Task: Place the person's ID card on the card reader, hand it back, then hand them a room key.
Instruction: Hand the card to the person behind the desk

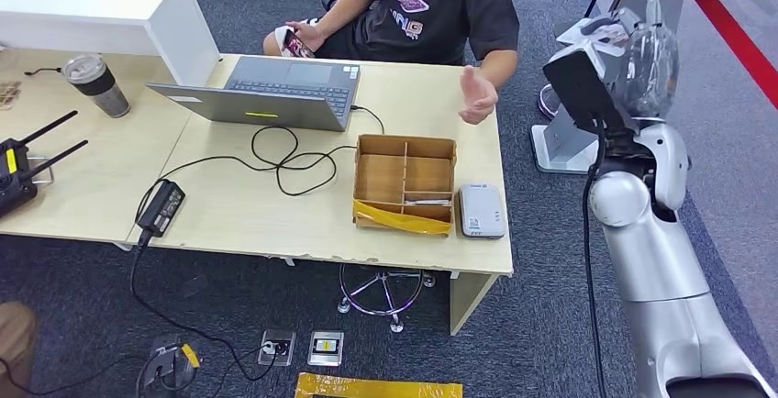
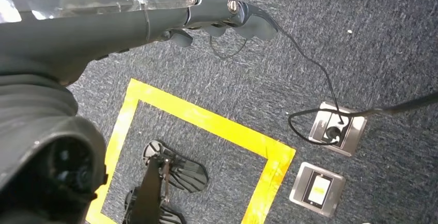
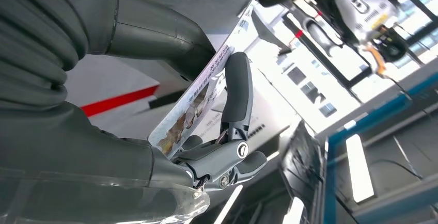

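Fingers [image 3: 237, 90] of my right hand [image 1: 642, 59] pinch the ID card [image 3: 193, 102] against the thumb, and I see the card's long axis running along the fingers, its far end sticking out past the fingertips, picture side toward the fingers. That hand is raised well apart from the card reader [image 1: 482, 210], which lies flat on the table [image 1: 238, 215] just beside the cardboard box [image 1: 405, 182]. My left hand [image 2: 222, 20] hangs over the carpet, fingers loosely curled on nothing.
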Controlling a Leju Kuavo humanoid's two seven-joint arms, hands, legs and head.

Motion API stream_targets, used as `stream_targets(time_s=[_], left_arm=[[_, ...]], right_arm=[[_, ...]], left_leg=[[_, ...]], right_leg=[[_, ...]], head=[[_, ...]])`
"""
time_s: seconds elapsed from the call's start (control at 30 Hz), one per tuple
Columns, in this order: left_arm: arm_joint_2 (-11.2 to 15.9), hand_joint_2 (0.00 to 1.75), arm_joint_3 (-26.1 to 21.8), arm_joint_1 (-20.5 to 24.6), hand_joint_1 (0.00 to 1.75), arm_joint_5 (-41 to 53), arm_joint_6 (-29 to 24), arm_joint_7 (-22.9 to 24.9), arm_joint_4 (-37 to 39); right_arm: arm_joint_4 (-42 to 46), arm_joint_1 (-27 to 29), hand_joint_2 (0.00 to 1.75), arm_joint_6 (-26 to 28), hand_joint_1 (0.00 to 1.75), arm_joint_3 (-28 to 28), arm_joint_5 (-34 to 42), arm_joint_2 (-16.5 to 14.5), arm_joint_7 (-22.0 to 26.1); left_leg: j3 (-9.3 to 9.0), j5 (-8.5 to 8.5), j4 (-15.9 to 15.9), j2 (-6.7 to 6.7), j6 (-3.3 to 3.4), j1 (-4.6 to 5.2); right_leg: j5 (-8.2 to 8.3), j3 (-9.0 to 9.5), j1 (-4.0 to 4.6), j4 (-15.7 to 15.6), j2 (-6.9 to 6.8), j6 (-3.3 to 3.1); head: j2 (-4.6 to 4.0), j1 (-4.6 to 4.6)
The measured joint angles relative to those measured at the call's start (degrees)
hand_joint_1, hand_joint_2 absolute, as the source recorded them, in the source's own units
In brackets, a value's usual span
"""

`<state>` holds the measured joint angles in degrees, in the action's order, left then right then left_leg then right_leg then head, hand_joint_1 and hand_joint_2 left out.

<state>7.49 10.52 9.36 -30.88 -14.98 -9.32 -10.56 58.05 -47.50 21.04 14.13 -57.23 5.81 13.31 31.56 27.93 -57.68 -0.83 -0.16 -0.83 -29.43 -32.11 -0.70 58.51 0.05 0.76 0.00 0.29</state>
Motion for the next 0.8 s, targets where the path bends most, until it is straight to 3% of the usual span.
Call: stream_targets(time_s=[0.33, 0.47, 0.8], left_arm=[[-0.38, 0.0, 0.22, 0.3, 0.0, 0.07, -0.01, 0.21, 0.0], [-0.46, 0.0, 0.43, 0.5, 0.0, 0.33, 0.04, 0.47, 0.0], [-0.49, 0.0, 1.23, 1.58, 0.0, 0.76, 0.78, 0.91, -0.05]], right_arm=[[4.05, -1.42, 1.75, -0.19, 1.75, -0.16, -0.37, -0.02, 0.74], [3.37, -4.84, 1.75, -1.6, 1.75, 0.14, -0.89, -0.51, 2.24], [-15.27, -16.84, 1.75, -3.34, 1.75, 4.22, -4.83, -6.28, 5.21]], left_leg=[[0.01, -0.01, -0.01, 0.0, 0.0, 0.01], [0.05, -0.01, 0.0, -0.01, 0.0, 0.0], [0.07, -0.11, 0.01, -0.07, -0.08, -0.06]], right_leg=[[0.02, 0.03, -0.01, 0.0, 0.0, 0.02], [0.02, 0.0, -0.01, 0.01, -0.01, 0.02], [0.02, 0.01, 0.07, 0.03, -0.08, 0.01]], head=[[0.0, 0.0], [0.0, 0.0], [0.0, 0.0]])
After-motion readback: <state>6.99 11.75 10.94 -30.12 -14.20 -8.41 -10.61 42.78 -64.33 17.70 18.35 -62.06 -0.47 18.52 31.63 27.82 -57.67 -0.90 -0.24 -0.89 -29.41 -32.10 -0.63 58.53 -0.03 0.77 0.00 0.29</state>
